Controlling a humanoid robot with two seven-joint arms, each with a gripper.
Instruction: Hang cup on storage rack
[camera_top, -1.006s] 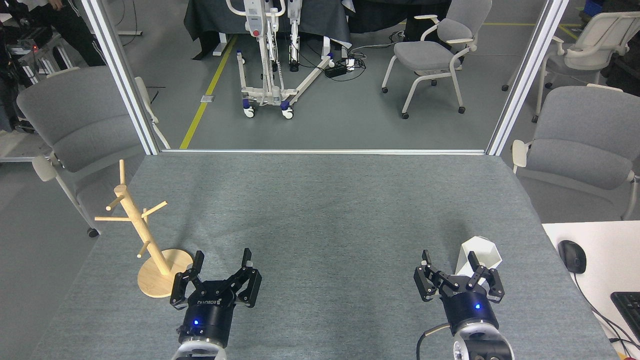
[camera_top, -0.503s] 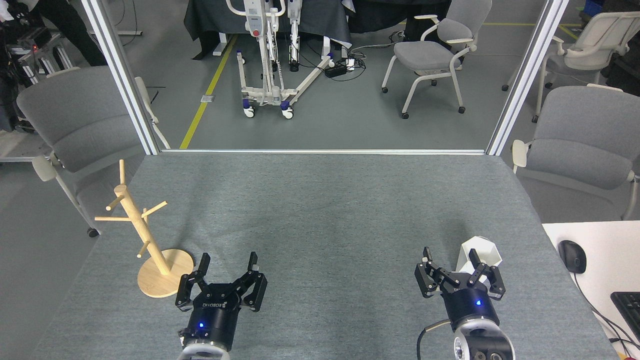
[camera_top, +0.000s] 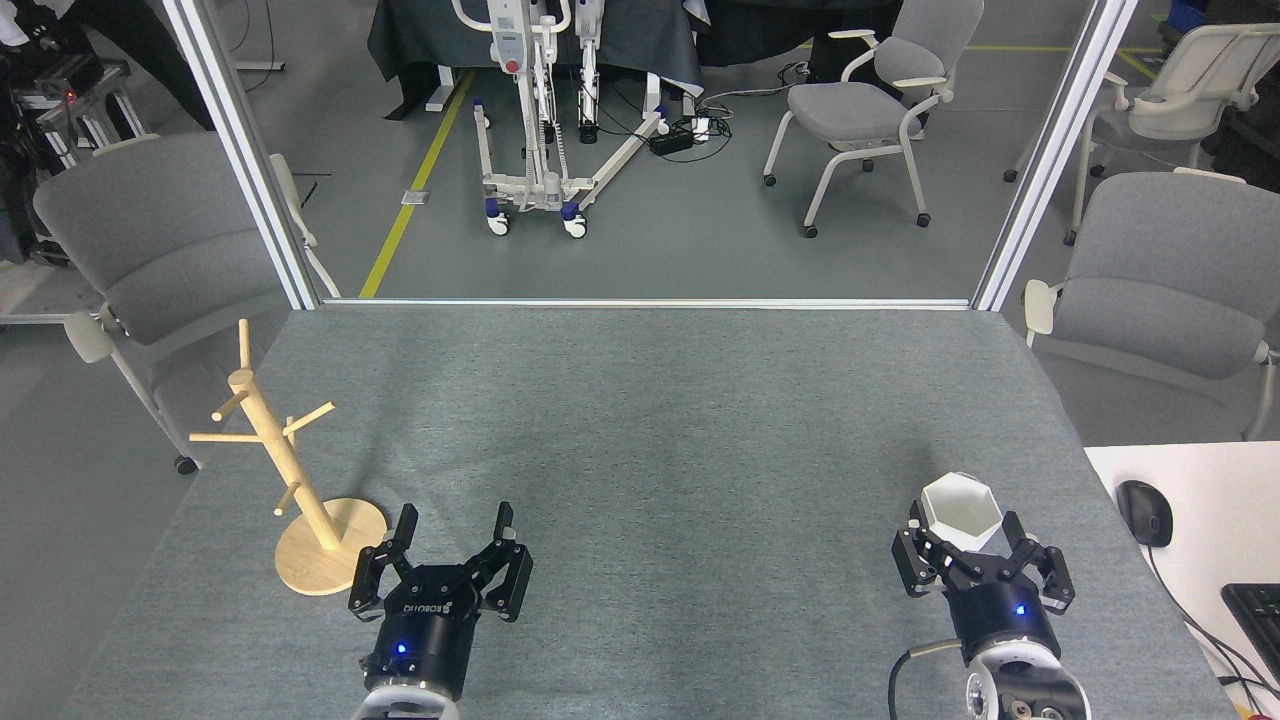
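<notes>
Shifted my right gripper (camera_top: 966, 528) rightward, jaws now spread either side of the cup (camera_top: 960, 510), upright on the desk (camera_top: 650, 450). Left gripper (camera_top: 450, 525) spread, empty, beside the storage rack (camera_top: 300, 490).

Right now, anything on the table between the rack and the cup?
Only the left tool, open, just right of the rack. Past it, bare grey tabletop runs to the cup, per the head view.

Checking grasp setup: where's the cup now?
Head view, near right of the table: cup stands upright between the open right gripper's fingers.
</notes>
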